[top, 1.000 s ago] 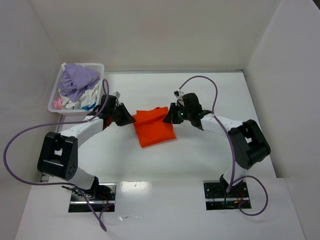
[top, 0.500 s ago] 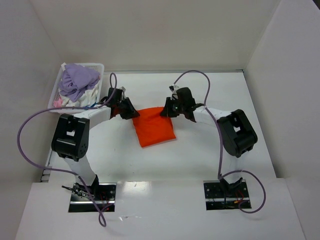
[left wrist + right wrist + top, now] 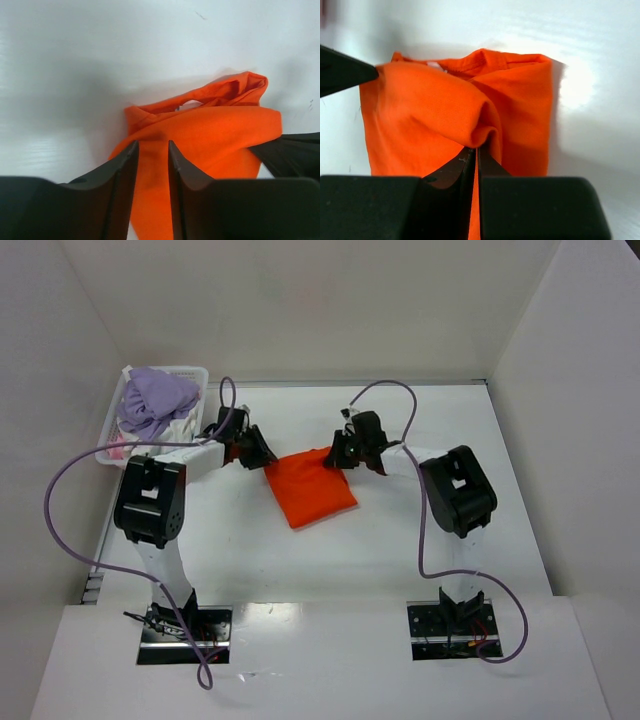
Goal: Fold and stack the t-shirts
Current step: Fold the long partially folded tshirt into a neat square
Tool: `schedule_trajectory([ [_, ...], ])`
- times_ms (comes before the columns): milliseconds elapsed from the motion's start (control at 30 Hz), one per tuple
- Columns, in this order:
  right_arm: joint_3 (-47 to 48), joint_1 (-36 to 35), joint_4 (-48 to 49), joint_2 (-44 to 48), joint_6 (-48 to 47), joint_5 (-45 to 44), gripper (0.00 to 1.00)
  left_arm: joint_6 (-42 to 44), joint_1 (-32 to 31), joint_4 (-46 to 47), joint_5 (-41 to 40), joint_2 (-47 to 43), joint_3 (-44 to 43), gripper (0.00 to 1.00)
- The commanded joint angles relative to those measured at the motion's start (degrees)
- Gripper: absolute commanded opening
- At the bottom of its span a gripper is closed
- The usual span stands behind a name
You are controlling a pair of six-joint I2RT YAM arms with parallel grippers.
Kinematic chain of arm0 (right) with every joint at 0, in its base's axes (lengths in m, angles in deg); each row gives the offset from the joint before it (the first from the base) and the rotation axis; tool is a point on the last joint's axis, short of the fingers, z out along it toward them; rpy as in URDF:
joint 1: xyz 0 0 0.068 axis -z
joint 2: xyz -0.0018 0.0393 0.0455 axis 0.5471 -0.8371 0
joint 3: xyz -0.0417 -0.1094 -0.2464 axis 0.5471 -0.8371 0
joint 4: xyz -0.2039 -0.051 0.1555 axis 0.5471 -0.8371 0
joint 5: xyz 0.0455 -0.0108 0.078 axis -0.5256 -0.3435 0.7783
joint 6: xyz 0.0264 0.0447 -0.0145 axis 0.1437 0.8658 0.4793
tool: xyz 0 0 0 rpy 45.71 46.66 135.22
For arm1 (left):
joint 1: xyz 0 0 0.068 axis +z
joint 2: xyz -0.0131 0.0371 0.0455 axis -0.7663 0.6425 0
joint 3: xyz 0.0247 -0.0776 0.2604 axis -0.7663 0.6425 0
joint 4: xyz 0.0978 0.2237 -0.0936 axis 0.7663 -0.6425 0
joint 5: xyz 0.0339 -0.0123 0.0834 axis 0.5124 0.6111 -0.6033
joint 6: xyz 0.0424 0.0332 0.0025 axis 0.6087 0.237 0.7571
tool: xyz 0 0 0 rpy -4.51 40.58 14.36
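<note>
An orange t-shirt [image 3: 310, 490] lies folded into a rough square on the white table [image 3: 400, 550], mid-centre. My left gripper [image 3: 262, 454] is at its far left corner. In the left wrist view its jaws [image 3: 153, 145] stand slightly apart with orange cloth [image 3: 210, 130] showing in the gap. My right gripper [image 3: 336, 454] is at the far right corner. In the right wrist view it [image 3: 477, 147] is shut tight on a raised fold of the shirt [image 3: 430, 115]. The neck opening faces the far side.
A white lattice basket [image 3: 108, 452] at the far left holds a heap of purple [image 3: 155, 400] and other clothes, close behind my left arm. White walls enclose the table at the back and both sides.
Both arms have stretched further away from their bases. The shirt's far edge has been carried a little further back and laid lower. The left jaws now show a gap.
</note>
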Motion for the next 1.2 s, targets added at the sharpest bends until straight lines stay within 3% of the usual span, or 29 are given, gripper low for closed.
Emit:
schedule_trajectory([
  [0, 3.69, 2.02, 3.14, -0.49, -0.01, -1.40, 0.08, 2.79, 0.96, 0.75, -0.91, -0.90, -3.12, 0.39],
  [133, 4.84, 2.56, 2.62, 0.83, -0.01, -1.40, 0.10, 5.42, 1.49, -0.66, -0.91, -4.77, -3.13, 0.50],
  [300, 3.18, 2.56, 2.61, 7.31, -0.63, -1.40, 0.22, 5.43, 1.49, -0.75, -1.60, -14.94, 3.09, 0.64],
  [400, 0.90, 2.56, 2.00, 9.88, -2.20, -1.40, 0.33, 4.82, 1.49, -1.62, -2.39, -18.21, 7.05, 0.66],
  [600, -4.46, 2.56, 0.07, 13.30, -3.97, -4.56, 0.37, 2.62, 1.49, -1.10, -1.88, -18.93, 12.34, 0.65],
  [667, -6.66, 2.56, 0.07, 14.88, -3.44, -7.62, 0.37, 2.09, 1.49, -0.48, -1.88, -18.93, 13.13, 0.61],
  [833, -10.98, 2.56, -3.69, 16.39, 0.69, -17.21, 0.25, 2.09, 1.49, 0.57, -2.58, -15.51, 13.66, 0.57],
  [1000, -11.59, 2.56, -6.53, 14.20, 1.83, -14.61, 0.14, 2.09, 1.49, 1.28, -1.35, -10.59, 11.38, 0.52],
  [1167, -14.75, 2.56, -5.21, 14.81, 3.06, -12.65, 0.09, 2.09, 1.49, 2.33, -1.35, -8.30, 9.71, 0.47],
])
